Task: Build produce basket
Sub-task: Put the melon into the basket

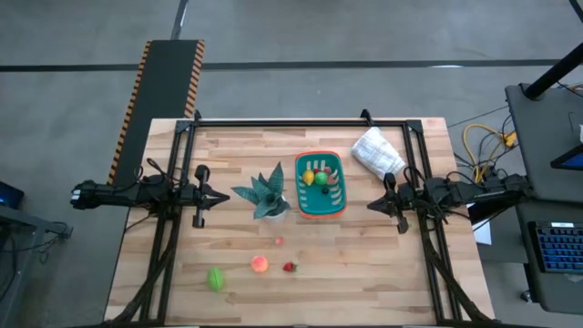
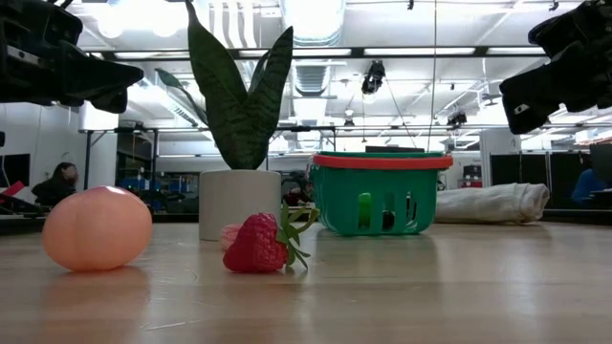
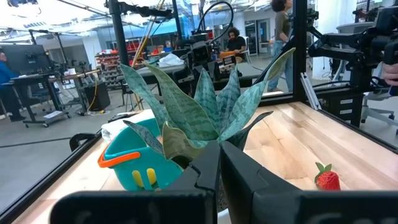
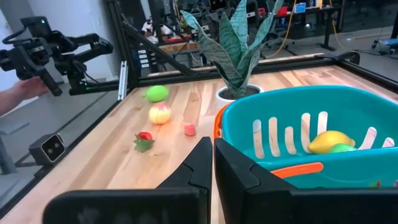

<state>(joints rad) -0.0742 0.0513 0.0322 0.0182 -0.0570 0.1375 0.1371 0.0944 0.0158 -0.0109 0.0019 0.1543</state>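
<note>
1. Sitting nearest the front edge of the bench [image 1: 383,292] is the loose produce: a green piece [image 1: 215,279], a peach-coloured ball [image 1: 260,264], a strawberry [image 1: 290,267] and a tiny pink bit [image 1: 279,241], all well apart from the basket
2. These look like light, hard plastic toys, smooth and round, so they will likely roll or slip; a grip across the widest middle seems safest, and the strawberry is best taken across its red body, not its leaves
3. Further back, the left pincer [image 1: 221,196] and right pincer [image 1: 373,204] hover at either side, both clenched on nothing
4. Between them stand the potted plant [image 1: 266,195] and, just beside it, the basket [image 1: 321,185], already holding yellow, green and dark pieces; it looks stiff but light and easily nudged
5. Farthest lies a white cloth [image 1: 376,152]
</note>
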